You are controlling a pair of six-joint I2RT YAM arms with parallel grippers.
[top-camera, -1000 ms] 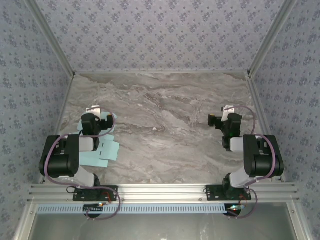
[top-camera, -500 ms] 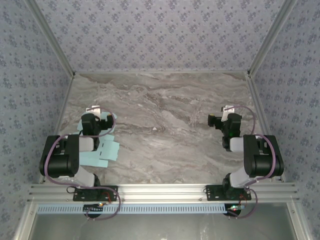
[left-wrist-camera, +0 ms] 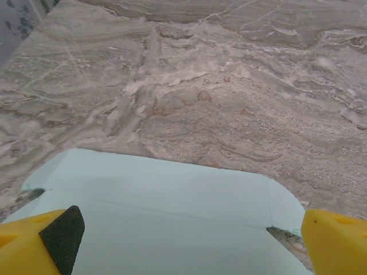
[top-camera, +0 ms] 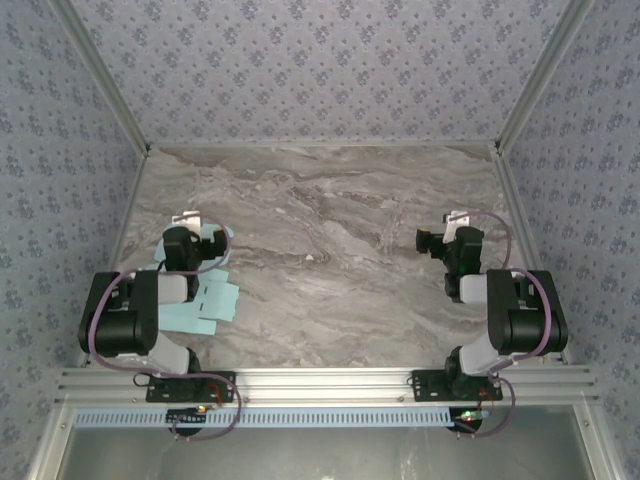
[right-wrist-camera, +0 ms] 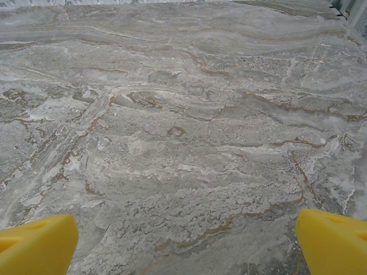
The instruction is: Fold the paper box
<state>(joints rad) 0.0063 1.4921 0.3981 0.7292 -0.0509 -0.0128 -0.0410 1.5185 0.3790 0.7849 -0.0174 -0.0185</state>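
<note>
A grey marble-patterned table filled the middle of the overhead view, closed in on the far, left and right sides by walls papered in a small blue floral print. A silver metal rail ran along the near edge and carried the bases of both arms.

The left arm, black with a white link, stood at the near left and reached toward the far side. The right arm mirrored it at the near right.

The paper box lay flat and unfolded on the table at the near left, partly hidden beneath the left arm. It was a pale mint card sheet. From the left wrist, its far edge with clipped corners and one faint crease line showed.

The left gripper hovered above that sheet with its jaws spread wide and nothing between them. Its yellow fingers sat at the left and right lower corners of the wrist view, one with a black pad.

The right gripper hung over bare marble, well apart from the card, equally wide open and holding nothing.
</note>
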